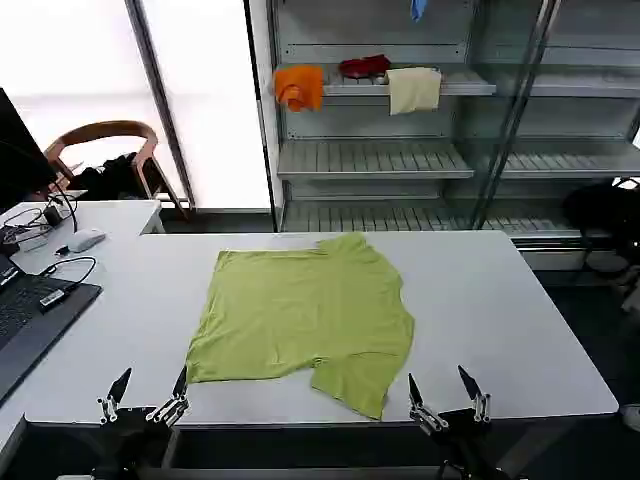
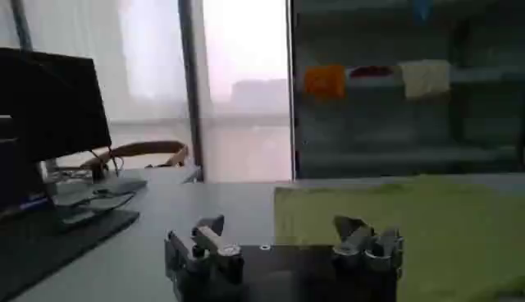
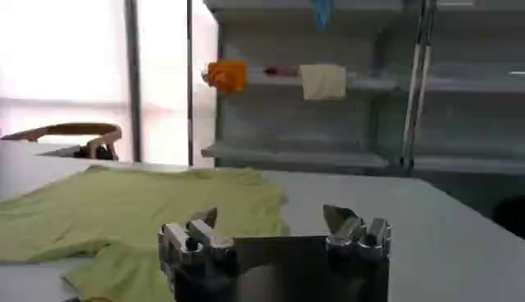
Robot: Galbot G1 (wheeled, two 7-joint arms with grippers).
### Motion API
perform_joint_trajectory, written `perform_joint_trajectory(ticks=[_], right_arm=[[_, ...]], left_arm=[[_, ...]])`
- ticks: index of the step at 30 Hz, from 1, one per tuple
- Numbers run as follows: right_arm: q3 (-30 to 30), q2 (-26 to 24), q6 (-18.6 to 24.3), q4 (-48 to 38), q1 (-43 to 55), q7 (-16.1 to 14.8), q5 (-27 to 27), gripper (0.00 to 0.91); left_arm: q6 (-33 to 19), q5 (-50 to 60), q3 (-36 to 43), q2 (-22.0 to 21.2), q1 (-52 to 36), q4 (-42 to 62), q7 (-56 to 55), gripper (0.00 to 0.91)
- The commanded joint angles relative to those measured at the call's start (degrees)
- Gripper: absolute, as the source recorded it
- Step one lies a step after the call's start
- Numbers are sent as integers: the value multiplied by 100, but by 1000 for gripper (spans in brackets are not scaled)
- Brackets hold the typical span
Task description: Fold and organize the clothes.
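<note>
Lime-green thin short-sleeved T-shirt (image 1: 305, 315) lies flat mid white table (image 1: 500, 300), one sleeve at near edge. Left gripper (image 1: 147, 393) and right gripper (image 1: 447, 392) hover at near edge, fingers spread, empty. No fold yet. Your next move: reach in, pinch shirt's side edges.

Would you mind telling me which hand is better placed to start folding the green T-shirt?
Probably the left hand: it hovers open at the table's near edge right beside the T-shirt's near-left corner. The right hand, also open, sits further from the cloth, past the near sleeve.
</note>
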Motion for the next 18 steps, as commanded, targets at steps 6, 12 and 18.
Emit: perform_joint_trajectory(ticks=[6,12,18], right_arm=[[-1209,249,-1720,78,1045,891,567,907],[-1263,332,-1724,-82,1118,913,619,907],[-1274,387,-1722,-210,1110,924,619,907]], left_arm=[[1498,-937,-229,237,-636,65,653,907],[1694,-1229,-161,265,-1046,315,688,907],[1671,-1295,-53,253,-1350,747,704,907]])
